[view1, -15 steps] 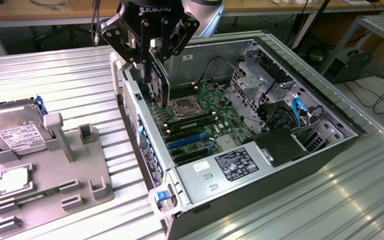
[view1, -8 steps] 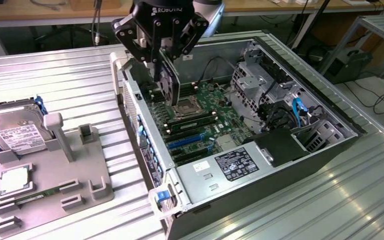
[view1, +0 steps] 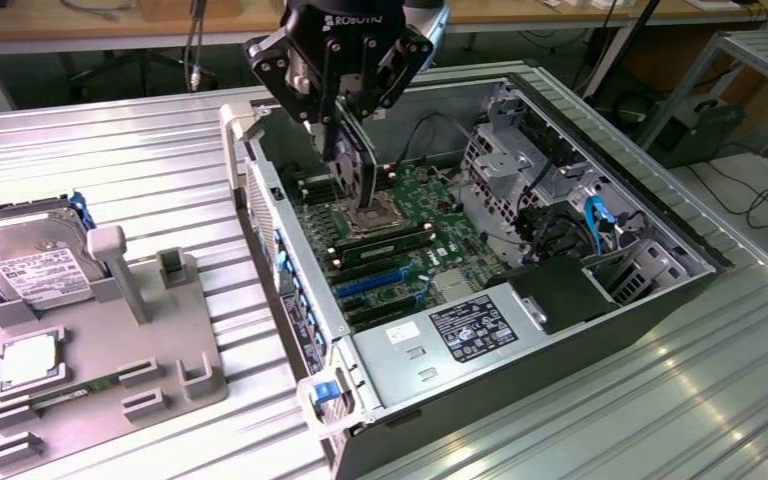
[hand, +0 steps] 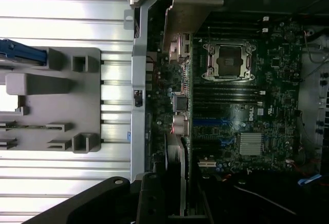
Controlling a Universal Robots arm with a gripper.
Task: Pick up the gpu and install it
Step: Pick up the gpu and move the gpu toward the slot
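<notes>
Risking a crooked or jammed seating here: hanging the gpu [view1: 361, 172] edge-down inside the open case [view1: 624, 215], over the CPU socket [view1: 373, 212] end of the motherboard [view1: 431, 235] and not over the blue expansion slots [view1: 375, 283] nearer the labelled power supply [view1: 471, 330]. Judging the main danger as lowering out of line with a slot, pressing the card's lower edge into the board or into the memory stick [view1: 387, 242] lying just beside the socket, scraping parts or bending pins. Also chancing a snag of the card against the case's rear wall, running near it on the exterior view's left, and so tilting the card in the grip. Guessing too at a swivel between the fingers, gripping so thin a board by one narrow patch and leaving the rest unsupported.

Clamping the gpu between the fingers of the gripper [view1: 347, 135], closed on the card's upper part. Carrying the card directly beneath the claw, dangling straight down from the fingertips toward the board, apparently hovering just above it and not touching, though not telling this for certain from these angles. Sitting well apart from the hard drive [view1: 31, 262] and the grey holder [view1: 157, 350], both lying on the ribbed table [view1: 131, 160] on the exterior view's left, outside the case
</notes>
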